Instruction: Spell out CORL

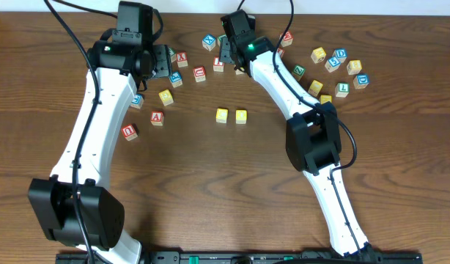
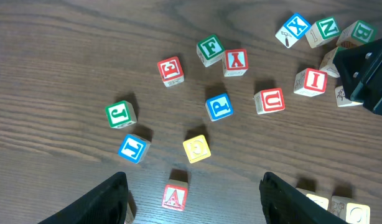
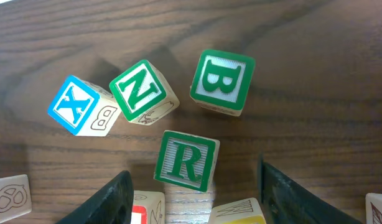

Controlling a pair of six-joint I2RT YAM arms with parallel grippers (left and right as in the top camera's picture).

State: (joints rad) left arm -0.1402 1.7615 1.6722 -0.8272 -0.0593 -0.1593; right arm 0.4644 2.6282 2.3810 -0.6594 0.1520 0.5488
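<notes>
Two yellow-topped cubes (image 1: 222, 115) (image 1: 241, 116) sit side by side at the table's middle. The green R cube (image 3: 186, 160) lies flat just ahead of my right gripper (image 3: 194, 174) (image 1: 229, 53), whose fingers stand apart. Between those fingers lie a red-framed cube (image 3: 144, 208) and a yellow W cube (image 3: 237, 211). My left gripper (image 2: 194, 180) (image 1: 164, 64) hangs open above a red A cube (image 2: 174, 197), gripping nothing. A blue-framed cube (image 2: 132, 148) that may read L lies to the left of it.
Cubes X (image 3: 76, 104), N (image 3: 141, 91) and B (image 3: 222, 81) lie just beyond the R cube. Several more cubes are scattered at the far right (image 1: 335, 70). Red cubes lie on the left (image 1: 129, 131) (image 1: 157, 117). In the left wrist view, F (image 2: 210, 48) and U (image 2: 269, 101) lie further off.
</notes>
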